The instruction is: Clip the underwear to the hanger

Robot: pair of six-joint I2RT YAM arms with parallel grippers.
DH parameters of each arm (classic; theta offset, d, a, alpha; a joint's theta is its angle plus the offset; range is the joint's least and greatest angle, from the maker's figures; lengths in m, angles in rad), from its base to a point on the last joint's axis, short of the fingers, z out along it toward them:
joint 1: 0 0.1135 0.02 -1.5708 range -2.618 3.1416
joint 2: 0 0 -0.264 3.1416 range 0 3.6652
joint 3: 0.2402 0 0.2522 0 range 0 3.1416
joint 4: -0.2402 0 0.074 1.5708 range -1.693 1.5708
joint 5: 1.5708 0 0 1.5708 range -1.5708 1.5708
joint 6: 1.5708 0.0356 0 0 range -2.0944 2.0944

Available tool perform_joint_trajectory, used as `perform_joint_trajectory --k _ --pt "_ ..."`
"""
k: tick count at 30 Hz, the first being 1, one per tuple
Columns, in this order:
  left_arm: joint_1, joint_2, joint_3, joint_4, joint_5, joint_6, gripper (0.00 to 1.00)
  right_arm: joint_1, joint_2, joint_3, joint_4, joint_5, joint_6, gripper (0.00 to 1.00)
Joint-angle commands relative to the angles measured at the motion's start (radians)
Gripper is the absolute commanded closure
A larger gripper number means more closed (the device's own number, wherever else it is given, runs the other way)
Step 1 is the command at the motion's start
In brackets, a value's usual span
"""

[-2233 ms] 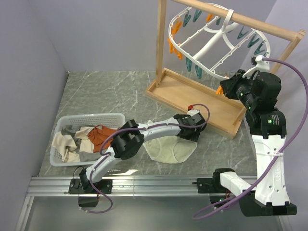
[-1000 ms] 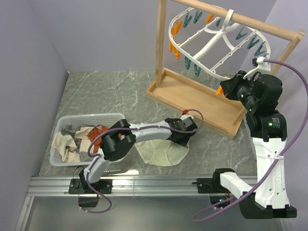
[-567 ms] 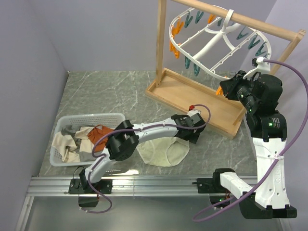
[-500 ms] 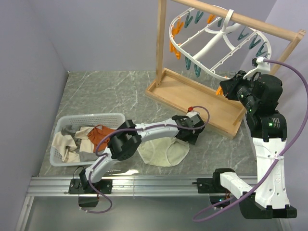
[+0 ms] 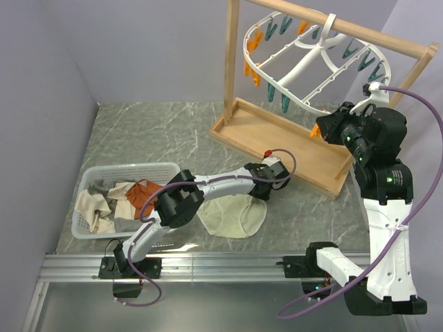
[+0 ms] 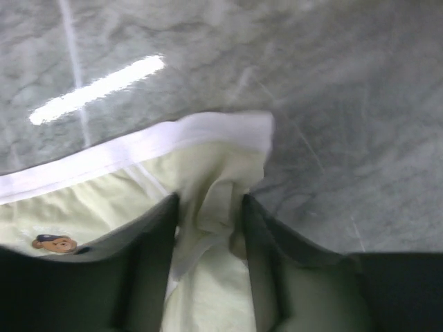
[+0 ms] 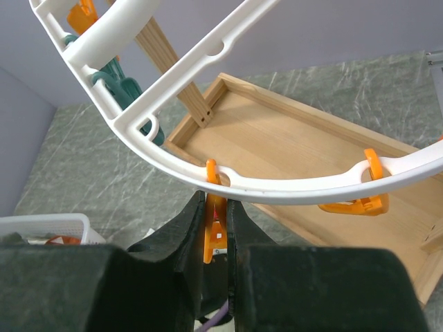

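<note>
The pale cream underwear (image 5: pixel 232 216) lies flat on the marble table, in front of the wooden stand. My left gripper (image 5: pixel 261 189) is low over its far right corner. In the left wrist view the white waistband corner of the underwear (image 6: pixel 214 142) is bunched up between the two fingers, and the left gripper (image 6: pixel 208 207) is closing on that fold. A small bear print (image 6: pixel 54 243) shows at the lower left. The white oval hanger (image 5: pixel 304 63) hangs from the stand's top bar. My right gripper (image 7: pixel 215 202) is shut on an orange clothespin (image 7: pixel 213 232) that hangs from the hanger's rim (image 7: pixel 291 191).
A white basket (image 5: pixel 123 170) at the left holds an orange-rust cloth (image 5: pixel 148 194) and pale cloths. The wooden stand's base tray (image 5: pixel 291 146) and its upright post (image 5: pixel 232 62) are just behind the left gripper. A second orange clothespin (image 7: pixel 351 203) and teal pins (image 7: pixel 122 84) sit along the rim.
The left gripper went from wide open to partly closed around the waistband corner, drew back slightly left, and the cloth bunched there. The right arm has not moved.
</note>
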Motion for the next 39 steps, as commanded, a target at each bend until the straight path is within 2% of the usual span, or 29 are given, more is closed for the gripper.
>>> perform_joint_trajectory --k 1,3,5,9,10,12,13,14,18,27,31,34,39 --pt "0.031 0.091 -0.075 -0.033 0.097 -0.019 0.7 0.005 -0.018 0.001 0.016 -0.007 -0.007 1.0" --pt "0.035 0.096 -0.071 -0.037 0.09 -0.013 0.88 0.006 -0.016 0.001 0.015 -0.007 -0.009 1.0" --pt "0.035 0.081 -0.058 -0.043 0.061 -0.002 1.0 0.006 -0.015 0.0 0.015 -0.01 -0.01 1.0" --pt "0.019 -0.066 -0.155 0.109 -0.034 0.063 1.0 0.006 -0.013 -0.005 0.016 -0.026 -0.01 1.0" --pt "0.014 -0.171 -0.261 0.255 -0.063 0.086 1.0 0.005 -0.013 -0.006 0.016 -0.031 -0.009 1.0" --pt "0.002 -0.278 -0.38 0.414 -0.139 0.172 1.0 0.006 -0.011 -0.009 0.018 -0.045 -0.006 1.0" --pt "-0.011 -0.372 -0.496 0.493 -0.156 0.207 1.0 0.006 -0.01 -0.011 0.019 -0.051 -0.004 1.0" --pt "-0.015 -0.416 -0.549 0.646 -0.174 0.272 1.0 0.006 -0.011 -0.013 0.021 -0.056 -0.004 1.0" --pt "-0.034 -0.528 -0.712 0.87 -0.254 0.386 1.0 0.006 -0.015 -0.025 0.024 -0.079 0.005 1.0" --pt "-0.092 -0.643 -0.845 1.31 -0.34 0.62 1.0 0.005 -0.016 -0.034 0.033 -0.135 0.023 1.0" --pt "-0.109 -0.636 -0.839 1.538 -0.351 0.743 1.0 0.006 -0.019 -0.045 0.039 -0.175 0.039 1.0" --pt "-0.127 -0.619 -0.835 1.705 -0.317 0.893 1.0 0.005 -0.019 -0.048 0.042 -0.189 0.043 1.0" --pt "-0.136 -0.541 -0.769 1.882 -0.301 1.03 1.0 0.006 -0.018 -0.049 0.05 -0.229 0.051 1.0"
